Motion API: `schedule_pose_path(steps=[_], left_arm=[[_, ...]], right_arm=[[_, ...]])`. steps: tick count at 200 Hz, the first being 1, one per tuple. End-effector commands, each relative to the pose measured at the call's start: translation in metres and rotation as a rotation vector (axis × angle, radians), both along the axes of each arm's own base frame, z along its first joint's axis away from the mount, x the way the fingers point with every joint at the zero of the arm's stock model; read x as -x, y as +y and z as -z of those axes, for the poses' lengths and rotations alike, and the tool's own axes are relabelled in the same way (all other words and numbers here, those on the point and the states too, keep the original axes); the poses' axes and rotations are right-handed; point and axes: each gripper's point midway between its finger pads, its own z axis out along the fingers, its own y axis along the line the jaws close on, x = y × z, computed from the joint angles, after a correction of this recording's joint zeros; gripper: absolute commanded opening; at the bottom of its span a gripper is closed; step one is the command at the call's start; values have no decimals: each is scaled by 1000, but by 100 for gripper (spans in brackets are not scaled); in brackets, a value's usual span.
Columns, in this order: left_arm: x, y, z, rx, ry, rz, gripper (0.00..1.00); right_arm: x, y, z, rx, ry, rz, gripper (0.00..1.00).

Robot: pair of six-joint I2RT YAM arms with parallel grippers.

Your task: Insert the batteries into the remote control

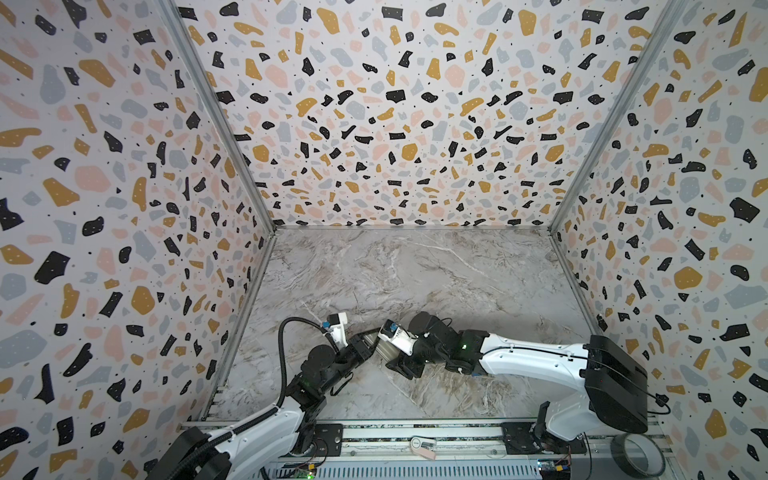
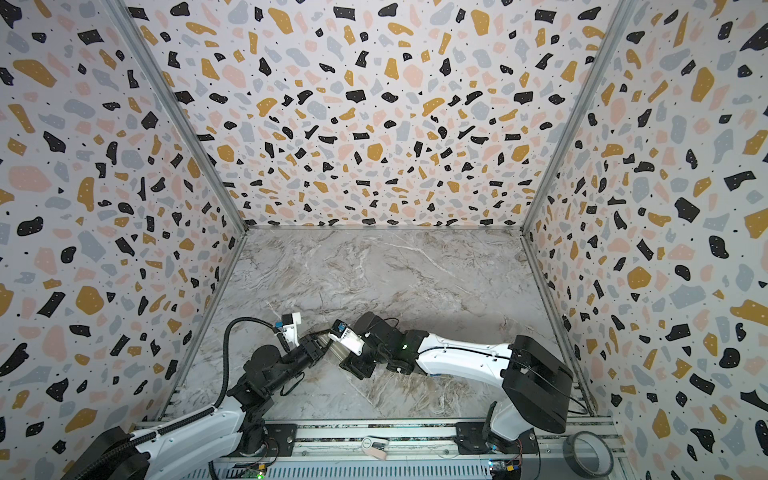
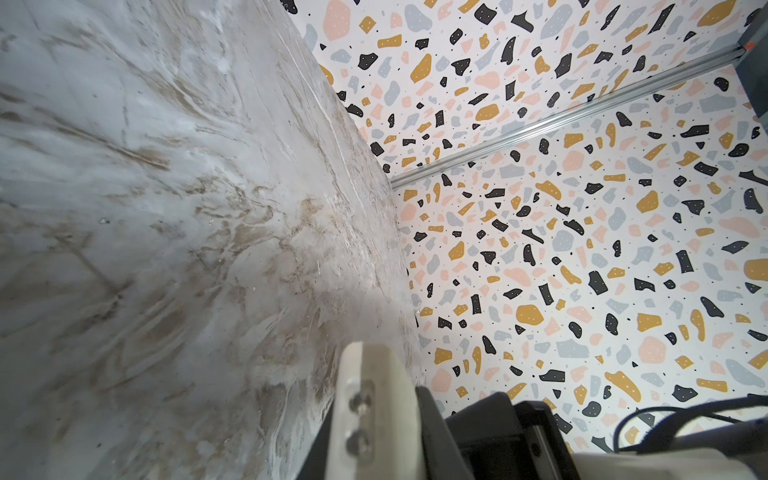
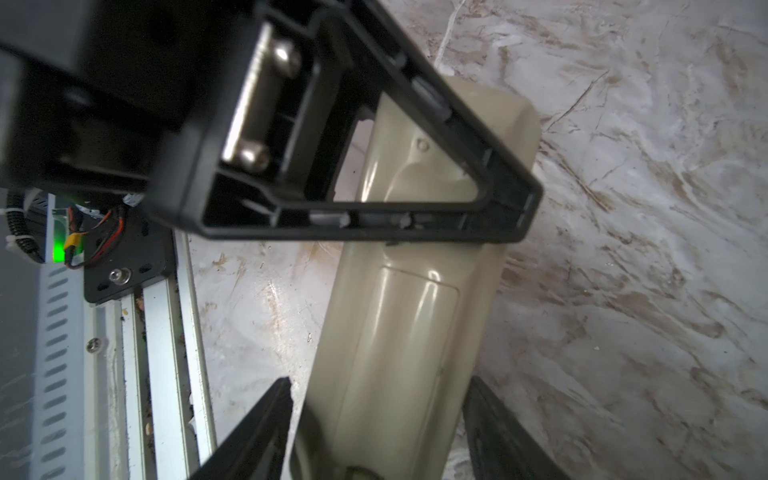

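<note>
The remote control [image 4: 399,332] is a cream handset seen from its plain back, with the battery cover shut. It hangs between the two arms in both top views [image 1: 385,350] [image 2: 333,352]. My left gripper [image 1: 370,341] [image 2: 321,344] is shut on one end, and its black triangular finger [image 4: 478,226] lies across the back. My right gripper [image 4: 379,382] [image 1: 397,363] stands open astride the other end, with a gap showing at one finger. In the left wrist view a cream edge [image 3: 374,399] sits against a black finger [image 3: 432,432]. The batteries are out of view.
The grey marble table [image 1: 415,270] is boxed in by terrazzo walls on three sides. An aluminium rail [image 1: 415,432] runs along the front and carries both arm bases and a small pink and white item [image 1: 422,446]. A tape roll [image 1: 636,455] lies at the front right.
</note>
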Motion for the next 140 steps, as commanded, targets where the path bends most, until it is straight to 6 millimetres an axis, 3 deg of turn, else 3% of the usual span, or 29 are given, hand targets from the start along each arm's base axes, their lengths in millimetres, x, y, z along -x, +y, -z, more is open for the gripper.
schedule_pose_path(steps=[1,46,140], left_arm=[[-4,-2,-33,67,-88,-5,0],[-5,-2,-33,67,-86,-9,0],[-8,-2,-27,44,-70,-17,0]], right_arm=[[-8,5,-3,-19,1,32,66],[-7,7,-2,-29,3,29,49],[-4,8,-3,-53,-3,8,24]])
